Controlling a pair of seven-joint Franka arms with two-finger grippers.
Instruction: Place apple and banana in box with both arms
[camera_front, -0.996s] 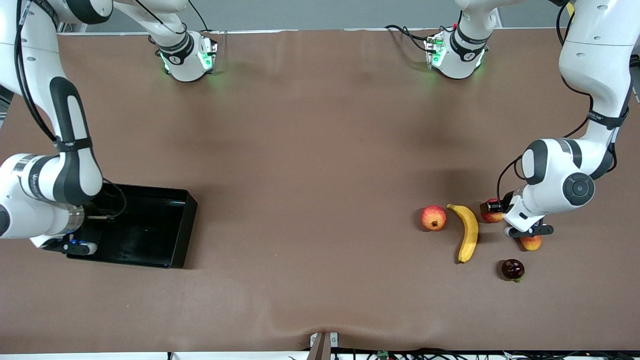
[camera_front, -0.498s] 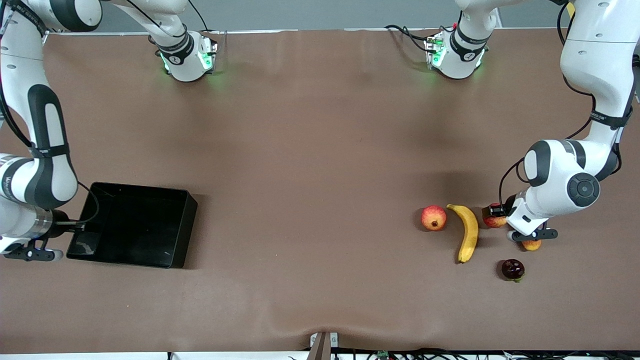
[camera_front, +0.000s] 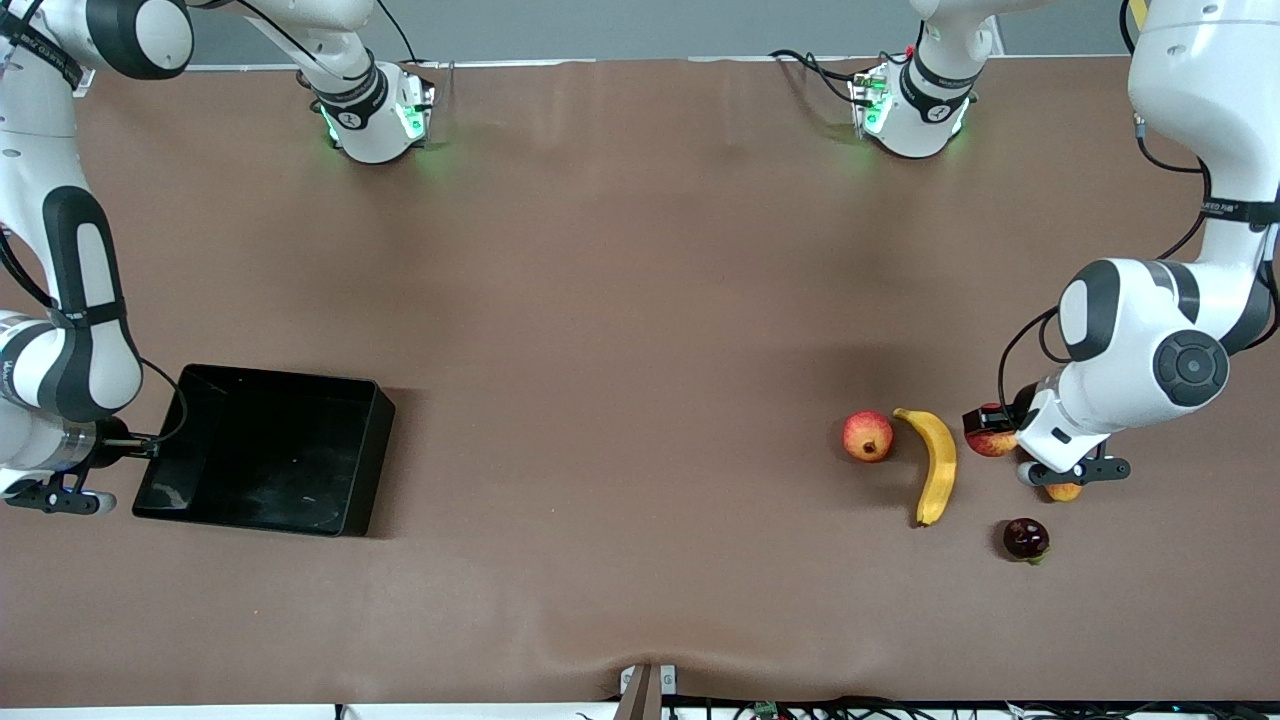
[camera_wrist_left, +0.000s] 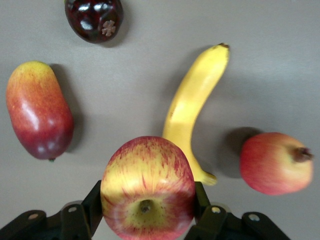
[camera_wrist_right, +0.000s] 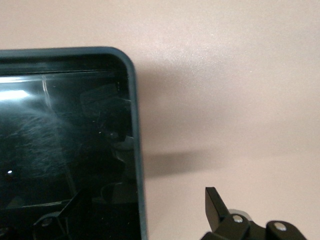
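Observation:
My left gripper (camera_wrist_left: 148, 200) is shut on the apple (camera_wrist_left: 148, 187), a red fruit with yellow streaks, one finger on each side. In the front view the apple (camera_front: 991, 442) hangs under the left hand, beside the banana (camera_front: 938, 463) toward the left arm's end of the table. The banana (camera_wrist_left: 195, 107) lies on the table. The black box (camera_front: 365, 460) stands at the right arm's end. My right gripper (camera_wrist_right: 145, 220) is open and empty, low at the box's outer wall (camera_wrist_right: 136, 150), with one finger over the box and one over the table.
A red-orange round fruit (camera_front: 867, 436) lies beside the banana toward the right arm's end. An oval red-yellow fruit (camera_front: 1063, 490) is half hidden under the left hand. A dark round fruit (camera_front: 1025, 538) lies nearest the front camera. The box's inside is bare.
The right arm has swung from over the box out to its outer edge. The left hand has lifted the apple well above the table, and its arm has moved up and back.

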